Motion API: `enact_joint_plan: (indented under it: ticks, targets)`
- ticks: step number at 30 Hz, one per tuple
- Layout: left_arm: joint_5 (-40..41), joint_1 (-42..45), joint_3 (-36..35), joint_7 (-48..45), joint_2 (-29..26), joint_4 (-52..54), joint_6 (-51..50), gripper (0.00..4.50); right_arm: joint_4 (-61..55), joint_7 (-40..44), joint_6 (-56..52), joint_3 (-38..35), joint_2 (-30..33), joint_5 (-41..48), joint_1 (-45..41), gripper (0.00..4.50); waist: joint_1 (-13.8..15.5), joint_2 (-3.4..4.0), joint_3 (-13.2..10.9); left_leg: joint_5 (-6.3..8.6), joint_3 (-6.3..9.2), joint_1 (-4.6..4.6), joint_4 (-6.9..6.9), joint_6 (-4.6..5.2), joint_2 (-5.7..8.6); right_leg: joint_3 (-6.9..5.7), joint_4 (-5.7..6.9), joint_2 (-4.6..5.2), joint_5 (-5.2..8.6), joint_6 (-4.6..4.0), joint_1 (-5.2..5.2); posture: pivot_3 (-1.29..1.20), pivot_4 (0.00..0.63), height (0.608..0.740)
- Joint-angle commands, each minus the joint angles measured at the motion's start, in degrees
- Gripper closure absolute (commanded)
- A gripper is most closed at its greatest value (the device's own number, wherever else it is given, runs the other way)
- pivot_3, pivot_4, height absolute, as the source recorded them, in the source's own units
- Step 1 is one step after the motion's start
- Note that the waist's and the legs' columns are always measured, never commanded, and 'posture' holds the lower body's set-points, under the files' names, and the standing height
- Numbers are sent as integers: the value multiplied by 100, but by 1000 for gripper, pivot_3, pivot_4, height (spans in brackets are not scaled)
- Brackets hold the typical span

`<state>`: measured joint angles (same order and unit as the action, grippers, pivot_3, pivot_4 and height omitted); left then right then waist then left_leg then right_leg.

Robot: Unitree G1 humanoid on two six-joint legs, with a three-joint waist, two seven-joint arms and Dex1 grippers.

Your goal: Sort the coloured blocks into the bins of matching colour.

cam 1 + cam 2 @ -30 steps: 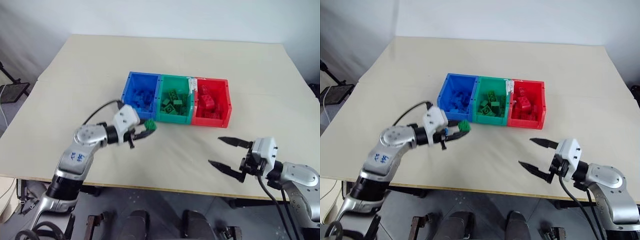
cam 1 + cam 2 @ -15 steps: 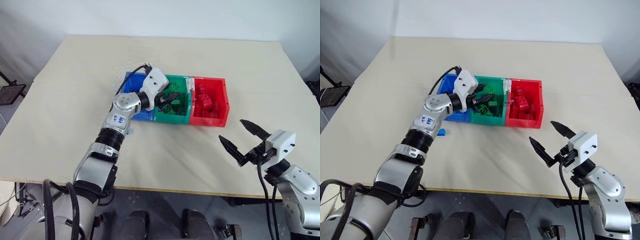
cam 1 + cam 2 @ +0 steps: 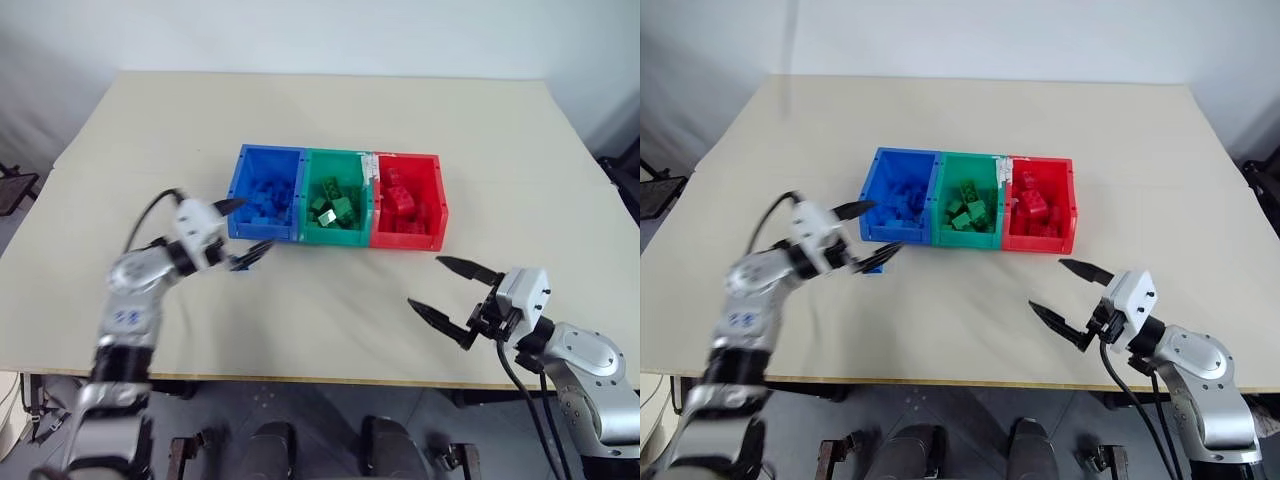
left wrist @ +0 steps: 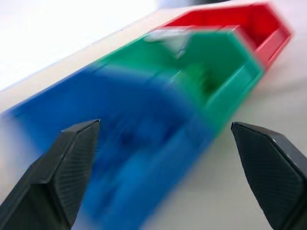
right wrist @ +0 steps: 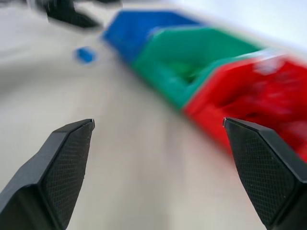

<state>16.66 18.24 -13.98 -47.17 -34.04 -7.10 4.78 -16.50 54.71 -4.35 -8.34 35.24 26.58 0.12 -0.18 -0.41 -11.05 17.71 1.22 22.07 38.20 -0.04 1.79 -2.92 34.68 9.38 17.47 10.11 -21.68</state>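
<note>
Beige table (image 3: 400, 120): you have bins (image 3: 336, 197) at centre, both grippers, left (image 3: 240, 230) and right (image 3: 452, 292), spread apart and empty.

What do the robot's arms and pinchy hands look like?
Both arms are shiny silver-grey metal with dark rings at the joints. The left arm carries small blue markings. Each wrist ends in a white block, with a black cable looping along it. The left gripper and the right gripper each have two black pointed fingers with a fine woven pattern.
</note>
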Motion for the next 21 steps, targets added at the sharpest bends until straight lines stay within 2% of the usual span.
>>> enact_joint_plan:
  ticks: [1, 4, 7, 11, 14, 21]
  targets:
    - [508, -1155, -914, 29, -245, 777, -288, 21, 79, 429, -68, 238, 128, 141, -357, 0, 4, 1, 0, 1, 5, -4, -1, 1, -6, 2, -1, 4, 0, 0, 3, 0, 150, 740]
    - [594, -2025, -1260, 150, -236, 1013, -486, 21, 281, 648, -67, 451, 103, 77, -654, 0, 73, 1, 0, 3, 13, -7, -1, 2, -9, 0, -2, 5, 0, 0, 9, 0, 150, 740]
    - [650, -2235, -1212, 245, -216, 1184, -658, 21, 411, 752, -41, 582, 106, -30, -818, 0, 179, -1, 0, 4, 9, -4, 2, 2, -8, -6, -4, 6, -1, -1, 10, 0, 150, 740]
    - [485, -1770, -611, 166, -247, 1222, -804, 21, 477, 777, -99, 550, 154, -17, -918, 0, 200, -2, 1, 5, 10, 2, 5, 3, 1, -10, -4, 9, -4, -6, 10, 0, 150, 740]
    - [238, -1177, -131, 4, -359, 826, -885, 21, 454, 770, -147, 467, 234, -15, -916, 0, 152, -2, 1, 5, 7, 0, 4, 1, 20, -9, 1, 5, -4, -6, 6, 0, 150, 740]
    - [-332, 466, 870, -935, -686, -1204, -805, 21, 180, 546, -288, 323, 314, 10, -756, 0, 42, -2, 1, 3, -11, -2, -2, -3, 12, -9, 7, -6, -3, -7, -2, 0, 150, 740]
